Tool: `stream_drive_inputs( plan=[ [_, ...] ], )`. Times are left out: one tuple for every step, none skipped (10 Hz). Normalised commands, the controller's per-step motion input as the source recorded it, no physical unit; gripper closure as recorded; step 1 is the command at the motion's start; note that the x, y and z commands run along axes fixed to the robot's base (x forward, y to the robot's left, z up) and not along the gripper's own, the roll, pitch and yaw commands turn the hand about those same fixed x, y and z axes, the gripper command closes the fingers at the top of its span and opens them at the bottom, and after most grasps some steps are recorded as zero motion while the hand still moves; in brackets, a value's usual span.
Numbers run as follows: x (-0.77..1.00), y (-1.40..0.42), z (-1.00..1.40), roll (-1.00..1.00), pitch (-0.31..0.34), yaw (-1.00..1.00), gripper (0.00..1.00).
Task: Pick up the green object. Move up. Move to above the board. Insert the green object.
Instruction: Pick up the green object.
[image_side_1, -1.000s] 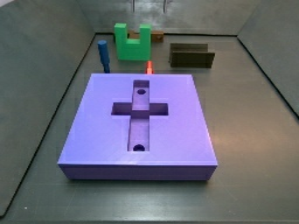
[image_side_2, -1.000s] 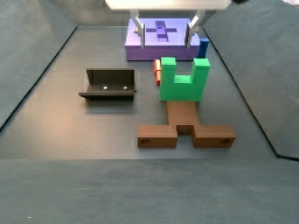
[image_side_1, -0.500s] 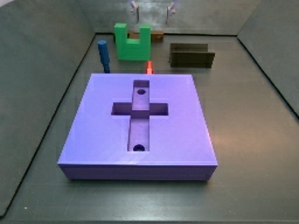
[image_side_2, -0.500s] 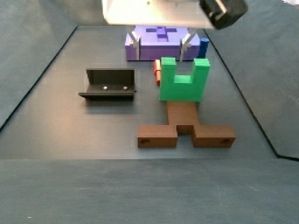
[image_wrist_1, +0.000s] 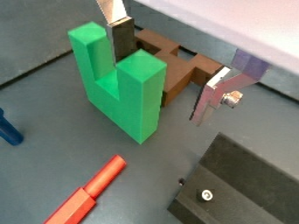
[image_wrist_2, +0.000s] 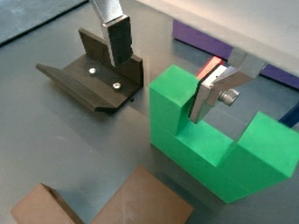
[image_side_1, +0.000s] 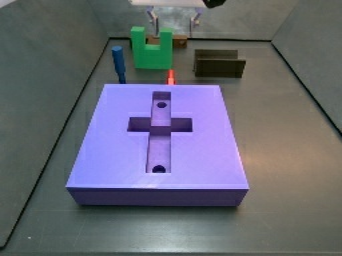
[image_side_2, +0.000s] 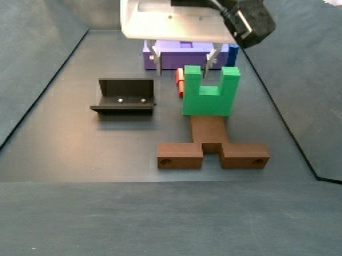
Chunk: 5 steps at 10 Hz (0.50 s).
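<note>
The green object (image_side_1: 154, 44), a bright green U-shaped block, stands upright at the far end of the floor, beyond the purple board (image_side_1: 201, 150). It also shows in both wrist views (image_wrist_1: 117, 83) (image_wrist_2: 216, 140) and in a side view (image_side_2: 210, 90). My gripper (image_side_1: 170, 25) (image_side_2: 187, 62) hangs just over it, open. In both wrist views the gripper (image_wrist_1: 170, 66) (image_wrist_2: 167, 66) straddles one prong: one finger (image_wrist_2: 216, 92) sits in the notch, the other finger (image_wrist_2: 117, 39) stands apart outside. The board (image_side_2: 187, 50) is partly hidden behind the hand.
A brown block (image_side_2: 210, 148) lies beside the green object. The dark fixture (image_side_2: 124, 97) (image_side_1: 218, 63) stands nearby. A thin blue peg (image_side_1: 118, 62) stands upright and a red peg (image_side_1: 171, 75) (image_wrist_1: 93, 188) lies flat between green object and board. Grey walls enclose the floor.
The gripper has come down from above into view, over the green object, its fingers now around one prong. The objects have not moved.
</note>
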Motion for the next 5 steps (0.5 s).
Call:
stream_drive_inputs(
  plan=[
    [0.00,0.00,-0.23,-0.07,-0.071,0.00,0.00],
    [0.00,0.00,-0.16,-0.02,-0.037,0.00,0.00],
    [0.00,0.00,-0.02,0.00,0.000,0.00,0.00],
    [0.00,0.00,0.00,0.00,0.000,0.00,0.00],
    [0.00,0.00,0.00,0.00,0.000,0.00,1.00]
  ],
)
